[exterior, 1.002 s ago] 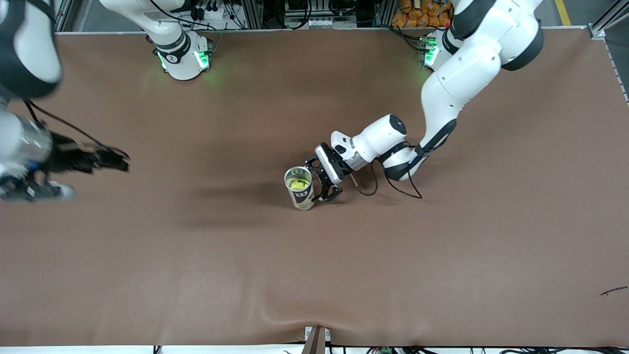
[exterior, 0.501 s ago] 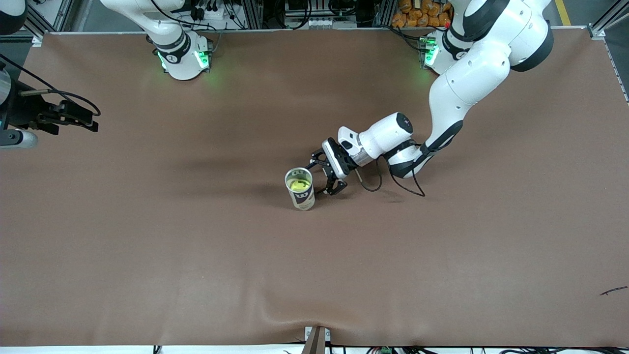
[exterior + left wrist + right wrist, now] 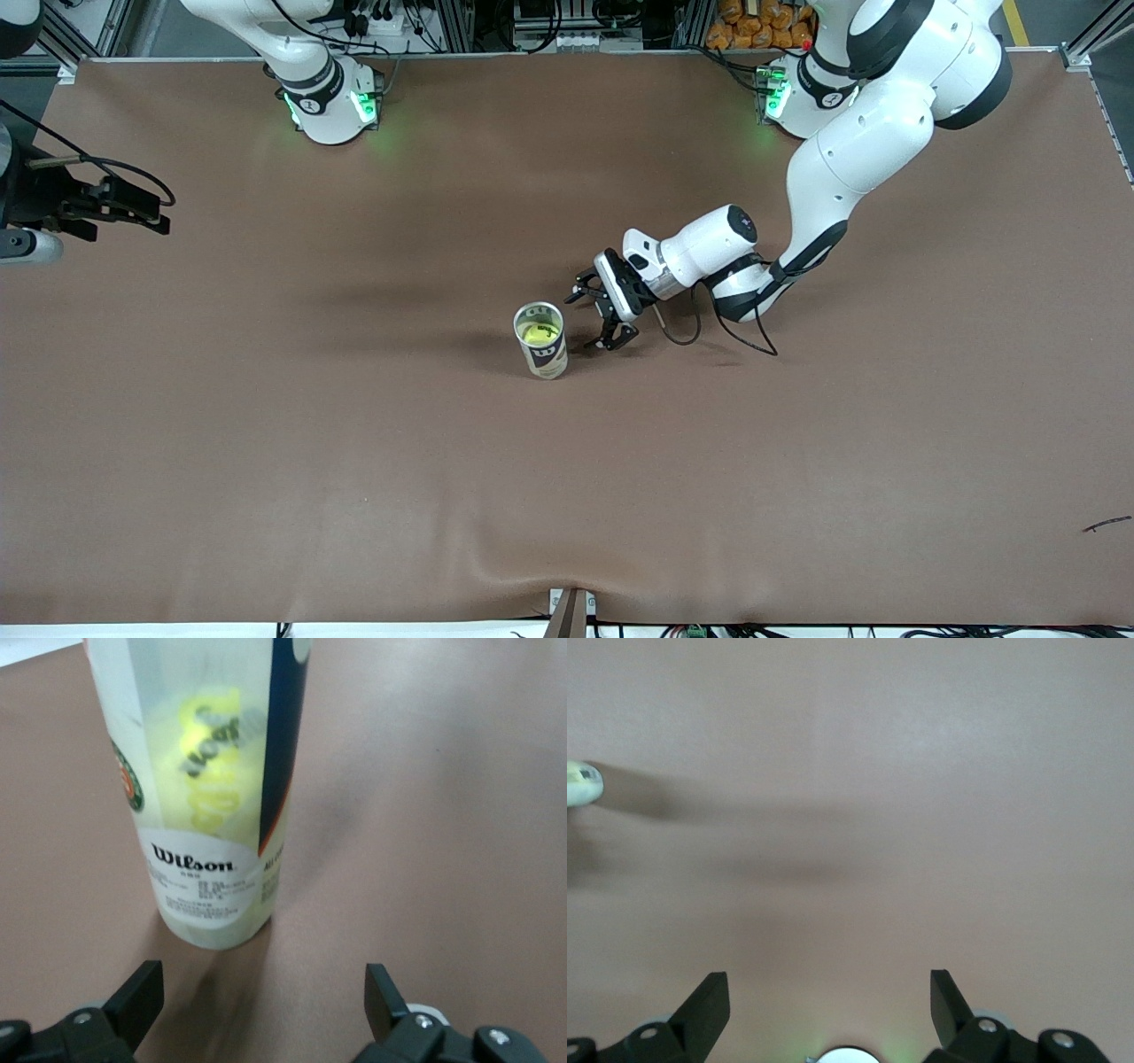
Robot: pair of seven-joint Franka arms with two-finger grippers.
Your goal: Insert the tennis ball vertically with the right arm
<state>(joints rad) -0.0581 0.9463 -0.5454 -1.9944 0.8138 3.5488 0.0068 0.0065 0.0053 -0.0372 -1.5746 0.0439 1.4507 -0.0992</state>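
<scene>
Since the earlier frames, the left pincer (image 3: 601, 316) has drawn back from the can (image 3: 541, 340) toward the left arm's end of the counter (image 3: 354, 443), and the right pincer (image 3: 133, 210) has moved up and back toward the upper left edge of the frame.

Front view: the can stands upright near the middle of the frame, open end up, with the tennis ball (image 3: 537, 332) visible inside it. The left pincer sits just beside the can, low over the counter, its fingers spread and clear of the can wall. The left arm (image 3: 850, 151) reaches down from the upper right of the frame. The right pincer hangs over the counter at the upper left edge, well apart from the can; its fingers can be made out in this view.

Left wrist view: the can (image 3: 208, 788) fills the upper left of the frame, its printed label facing the camera and the yellow ball (image 3: 213, 762) showing through the clear wall. Two black fingertips (image 3: 137, 997) appear at the lower corners, wide apart, with bare counter (image 3: 443, 815) between them.

Right wrist view: two black fingertips (image 3: 709, 1005) stand wide apart at the lower corners, holding nothing, over bare counter (image 3: 877, 771). The can's bottom (image 3: 583, 783) shows small at the left edge of the frame.
</scene>
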